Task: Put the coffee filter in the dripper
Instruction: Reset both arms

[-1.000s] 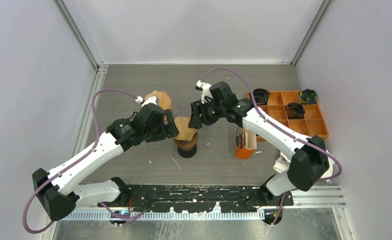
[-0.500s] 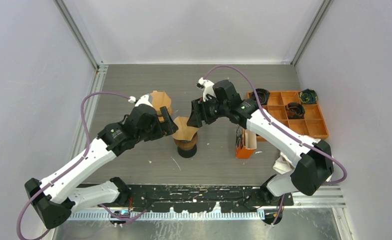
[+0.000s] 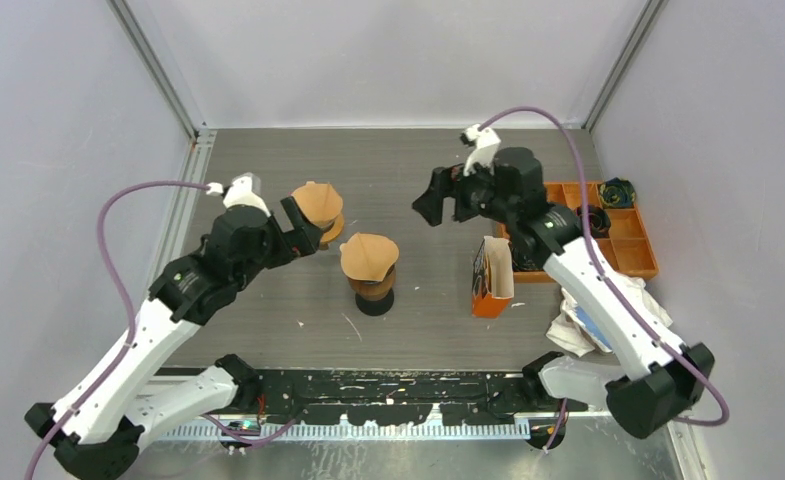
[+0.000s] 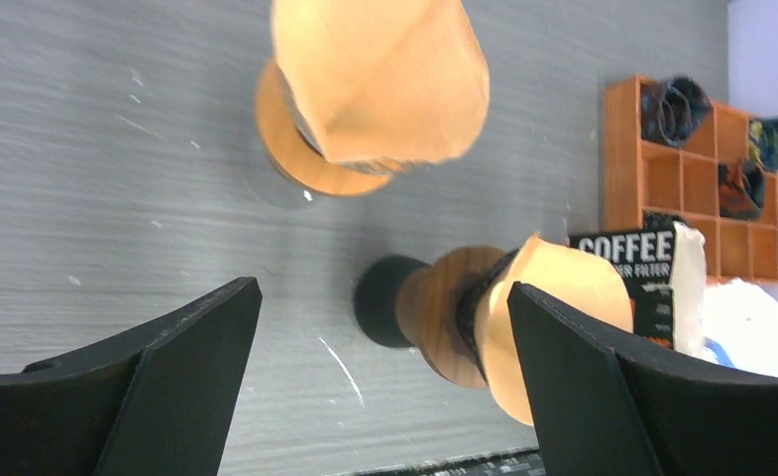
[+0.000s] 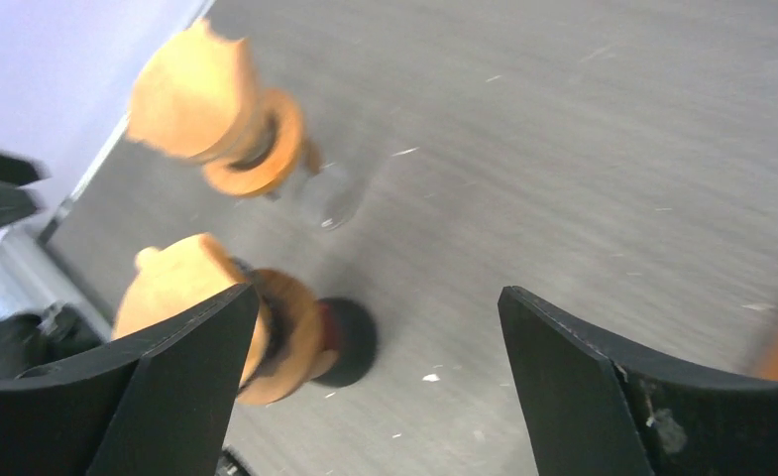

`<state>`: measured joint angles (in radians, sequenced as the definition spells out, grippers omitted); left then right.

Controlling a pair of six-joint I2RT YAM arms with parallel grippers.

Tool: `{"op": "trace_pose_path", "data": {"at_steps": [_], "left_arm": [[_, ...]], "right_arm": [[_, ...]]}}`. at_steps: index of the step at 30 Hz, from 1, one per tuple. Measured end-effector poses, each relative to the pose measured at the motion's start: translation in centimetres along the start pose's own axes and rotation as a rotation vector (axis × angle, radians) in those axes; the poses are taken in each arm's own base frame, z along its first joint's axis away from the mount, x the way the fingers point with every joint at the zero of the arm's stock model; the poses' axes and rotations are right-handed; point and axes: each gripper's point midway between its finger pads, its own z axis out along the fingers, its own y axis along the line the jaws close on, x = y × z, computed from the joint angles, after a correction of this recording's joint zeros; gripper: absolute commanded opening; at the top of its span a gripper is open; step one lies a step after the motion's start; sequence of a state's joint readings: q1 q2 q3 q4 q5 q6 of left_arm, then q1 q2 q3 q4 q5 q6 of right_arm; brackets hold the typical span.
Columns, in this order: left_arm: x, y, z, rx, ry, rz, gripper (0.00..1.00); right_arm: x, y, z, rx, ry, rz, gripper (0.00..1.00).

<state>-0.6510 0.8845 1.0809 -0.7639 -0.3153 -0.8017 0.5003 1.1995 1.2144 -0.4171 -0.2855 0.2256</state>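
Release is the news here. Nearest to us, a little in from the near edge at mid-bench, the coffee filter [image 3: 368, 254] sits open-mouthed in the dripper [image 3: 373, 288]. Its cone rests in the wooden collar above a black foot, and nothing touches it. A second ago both end effectors crowded it from either side. Now we see the left end effector [image 3: 303, 222] drawn back toward the left edge and the right end effector [image 3: 428, 195] pulled away toward the far right, each with its jaws spread wide and empty. We judge from this that the filter has been let go and is seated, so the task looks done or all but done. We cannot tell whether the paper is pressed fully down. To the right of the dripper stands the orange filter box [image 3: 488, 285], and a white cloth [image 3: 580, 325] lies by the right edge. Farther back, a second dripper [image 4: 300, 174] with its own filter stands beside the left end effector, and an orange compartment tray [image 3: 618, 273] holding dark items [image 3: 590, 218] sits at the right edge. The bench [image 3: 428, 330] is grey, wood-grained and flecked with pale scuffs; plain pale walls [image 3: 388, 60] enclose it on three sides.
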Motion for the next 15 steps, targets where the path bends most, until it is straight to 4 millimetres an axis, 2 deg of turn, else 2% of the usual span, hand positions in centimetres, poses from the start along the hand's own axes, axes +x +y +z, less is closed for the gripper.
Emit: {"op": "trace_pose_path", "data": {"at_steps": [4, 8, 11, 15], "left_arm": [[-2.7, 1.5, -2.1, -0.031, -0.120, 0.045, 0.99], [-4.6, 3.3, -4.3, -0.073, -0.228, 0.095, 0.99], [-5.5, 5.0, -5.8, -0.109, -0.300, 0.123, 0.99], [-5.5, 7.6, -7.2, -0.158, -0.372, 0.165, 0.99]], "right_arm": [[-2.1, -3.3, -3.2, 0.170, -0.127, -0.028, 1.00], [-2.6, -5.2, -6.3, 0.307, -0.234, -0.065, 1.00], [-2.0, -6.7, -8.4, 0.397, -0.316, -0.086, 1.00], [0.0, -8.4, -10.6, 0.486, -0.389, -0.117, 1.00]]}}
